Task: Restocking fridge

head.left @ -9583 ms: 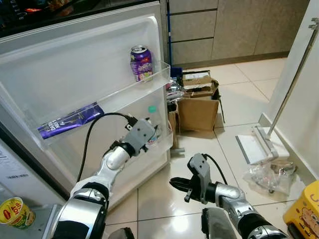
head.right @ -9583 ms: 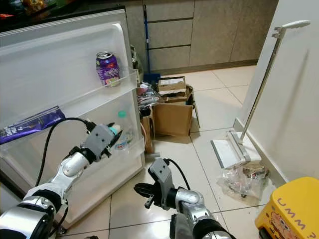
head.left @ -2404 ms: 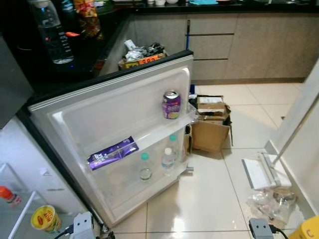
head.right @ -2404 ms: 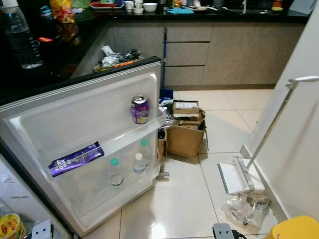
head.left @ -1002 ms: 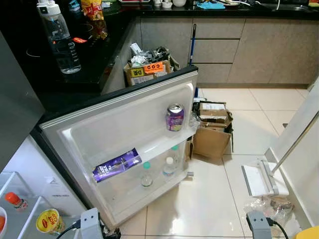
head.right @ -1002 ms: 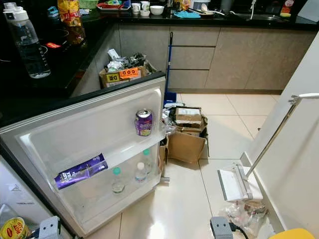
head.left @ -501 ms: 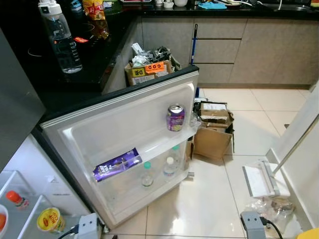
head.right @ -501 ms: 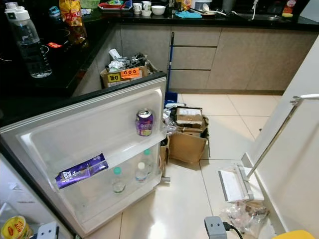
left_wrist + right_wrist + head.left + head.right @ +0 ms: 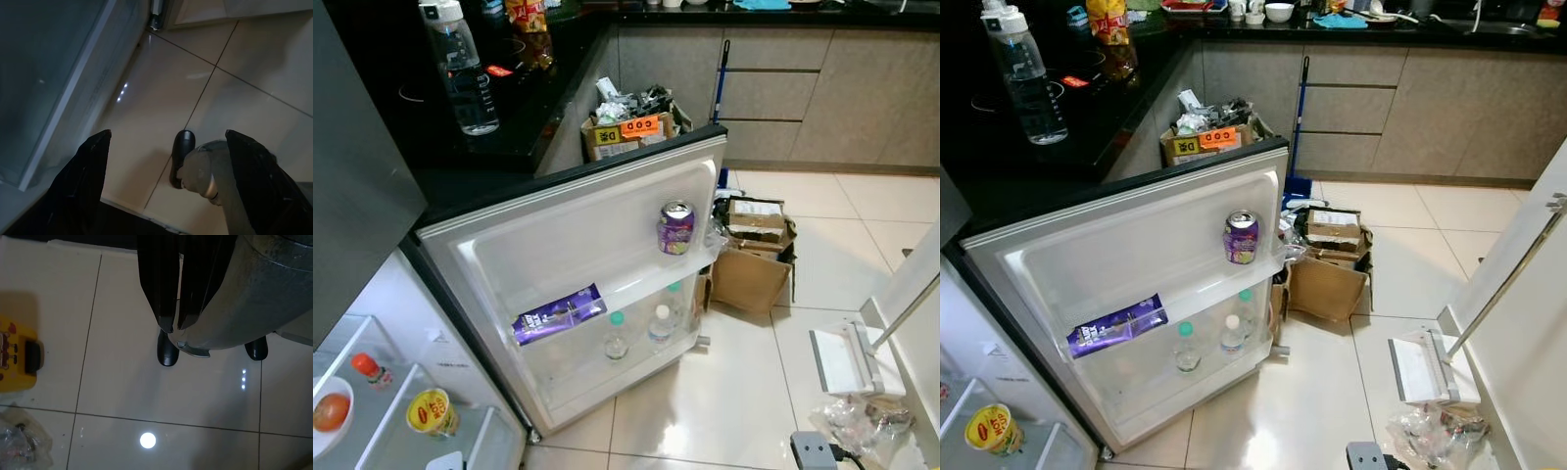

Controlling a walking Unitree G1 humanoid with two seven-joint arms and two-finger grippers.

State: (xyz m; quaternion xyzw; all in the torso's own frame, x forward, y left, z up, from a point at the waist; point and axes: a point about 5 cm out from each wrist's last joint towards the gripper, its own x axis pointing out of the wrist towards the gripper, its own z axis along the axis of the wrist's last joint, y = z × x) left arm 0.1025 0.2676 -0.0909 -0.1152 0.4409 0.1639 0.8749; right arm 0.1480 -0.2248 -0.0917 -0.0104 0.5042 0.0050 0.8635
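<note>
The fridge door (image 9: 558, 230) stands wide open. Its upper shelf holds a purple can (image 9: 676, 227) and a purple snack pack (image 9: 559, 313). Small clear bottles (image 9: 616, 335) stand in the lower shelf. The fridge interior at lower left holds a yellow tub (image 9: 431, 411), a red-capped bottle (image 9: 370, 370) and an orange fruit in a white bowl (image 9: 328, 411). Both arms hang low. My left gripper (image 9: 167, 132) is open over the floor tiles beside the fridge base. My right gripper (image 9: 174, 327) is shut on nothing, pointing at the floor.
Cardboard boxes (image 9: 751, 274) sit on the floor just past the door's edge. A box of rubbish (image 9: 631, 122) and a broom (image 9: 722, 108) stand behind. A mop head (image 9: 847, 357) and plastic bag (image 9: 871, 426) lie at right. A yellow box (image 9: 17, 355) sits near my feet.
Since the oldest frames my left gripper has left the door's lower shelf and both arms have dropped. Over the last second the camera has swung left, showing more fridge interior.
</note>
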